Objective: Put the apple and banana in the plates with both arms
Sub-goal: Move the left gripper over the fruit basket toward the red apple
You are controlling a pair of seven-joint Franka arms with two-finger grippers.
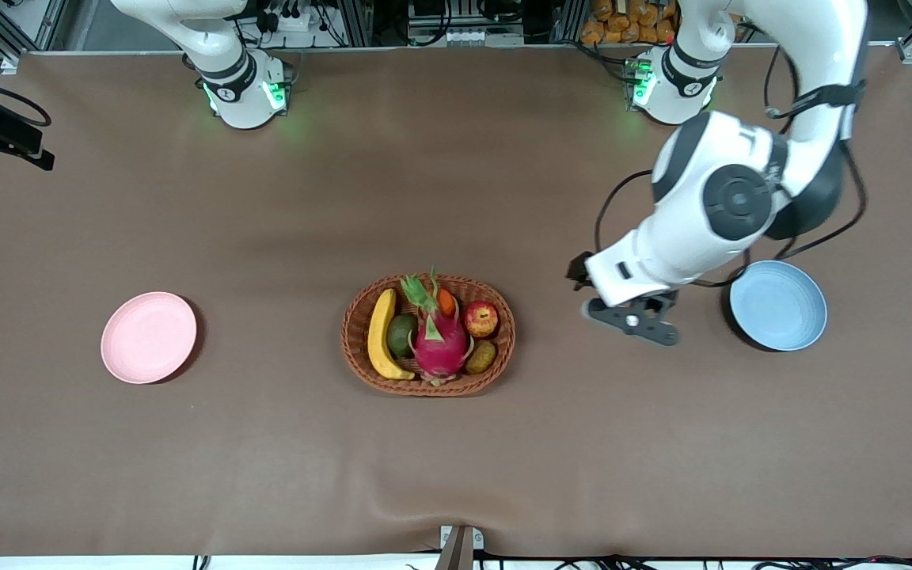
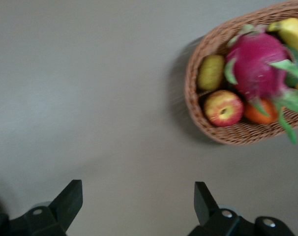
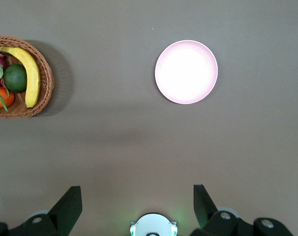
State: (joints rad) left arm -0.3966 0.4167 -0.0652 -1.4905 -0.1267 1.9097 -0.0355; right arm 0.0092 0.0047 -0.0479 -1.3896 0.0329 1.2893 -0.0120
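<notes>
The red apple [image 1: 481, 318] [image 2: 223, 108] and the yellow banana [image 1: 381, 334] [image 3: 28, 71] lie in a wicker basket [image 1: 349, 332] at mid-table. A pale pink plate [image 1: 149, 337] [image 3: 186, 72] sits toward the right arm's end and a light blue plate [image 1: 778, 305] toward the left arm's end; neither holds anything. My left gripper [image 1: 632, 320] [image 2: 137, 191] hangs open over bare table between the basket and the blue plate. My right gripper [image 3: 137, 192] is open and high above the table by its own base; the front view shows it at its far left edge.
The basket also holds a pink dragon fruit [image 1: 440, 336], a green fruit [image 1: 401, 334], a small orange fruit [image 1: 446, 302] and a brown kiwi [image 1: 480, 356]. The left arm's elbow [image 1: 733, 202] hangs above the blue plate's edge. Brown cloth covers the table.
</notes>
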